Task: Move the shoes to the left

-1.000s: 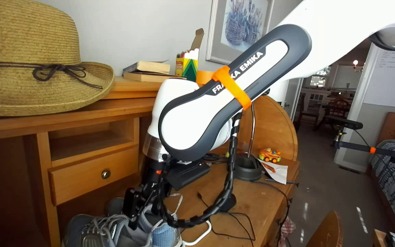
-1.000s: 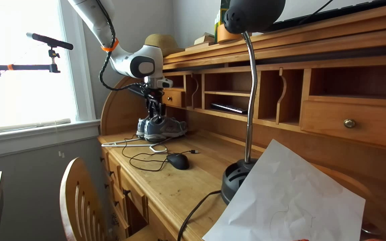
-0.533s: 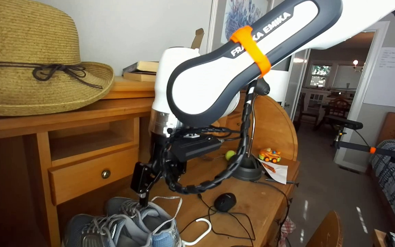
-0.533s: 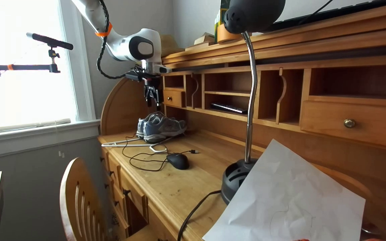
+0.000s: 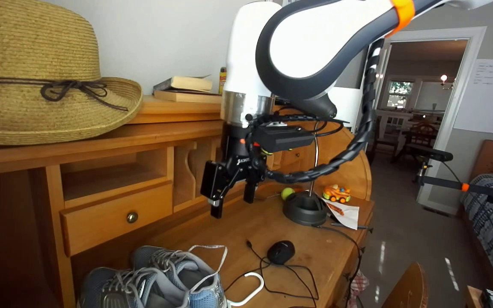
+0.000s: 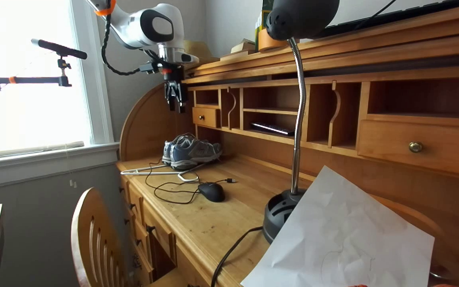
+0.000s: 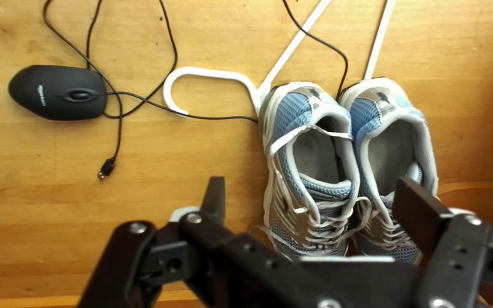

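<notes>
Since a second ago the Robotiq gripper [image 5: 233, 204] has risen up from the grey athletic sneakers [image 6: 193, 152] and now hangs well above them, its jaws spread wide apart. The pair stands upright, side by side, on the wooden roll-top desk [image 6: 213, 223] near its curved end panel [image 6: 150, 129], heels partly covering a white clothes hanger [image 7: 212, 73], with a black wired mouse [image 7: 60, 93] lying apart from them.

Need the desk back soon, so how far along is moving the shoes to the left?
Looks done: the shoes stand side by side near the left end of the desk in an exterior view. In hand: nothing; the open gripper hangs apart from both. Remaining: perhaps only withdrawing the gripper, unless they should go further; no marked target shows.
</notes>
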